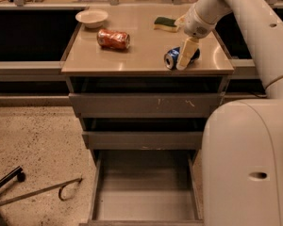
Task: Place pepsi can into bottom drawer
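Observation:
The pepsi can (pixel 172 58), dark blue with a silver end, lies on its side near the front right of the tan cabinet top (pixel 132 58). My gripper (pixel 186 56) reaches down from the upper right and sits right at the can, covering its middle. The can rests on the top. The bottom drawer (pixel 144 204) is pulled out below, with a bare grey floor and nothing in it.
An orange-red can (pixel 113 38) lies on the top's left side, with a white bowl (pixel 91 18) behind it and a green sponge (pixel 165 23) at the back right. Two shallower drawers (pixel 141 105) stand slightly open above. My white body (pixel 247 164) fills the lower right. Metal rods (pixel 37 192) lie on the floor at left.

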Action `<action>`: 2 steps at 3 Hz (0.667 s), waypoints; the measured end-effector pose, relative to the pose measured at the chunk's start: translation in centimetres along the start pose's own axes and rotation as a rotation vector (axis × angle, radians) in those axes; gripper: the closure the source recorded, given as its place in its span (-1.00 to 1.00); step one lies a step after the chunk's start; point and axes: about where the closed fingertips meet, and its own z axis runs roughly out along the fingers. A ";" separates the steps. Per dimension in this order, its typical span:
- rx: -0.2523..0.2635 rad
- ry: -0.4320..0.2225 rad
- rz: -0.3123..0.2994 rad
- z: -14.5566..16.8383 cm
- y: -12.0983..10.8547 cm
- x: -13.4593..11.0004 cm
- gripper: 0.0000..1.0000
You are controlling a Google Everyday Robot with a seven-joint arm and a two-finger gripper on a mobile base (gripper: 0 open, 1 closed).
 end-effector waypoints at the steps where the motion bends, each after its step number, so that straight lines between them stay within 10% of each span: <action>1: -0.013 0.016 -0.005 1.0 -0.8 0.6 -1.00; 2: -0.025 0.023 -0.002 1.9 -1.2 0.9 -1.00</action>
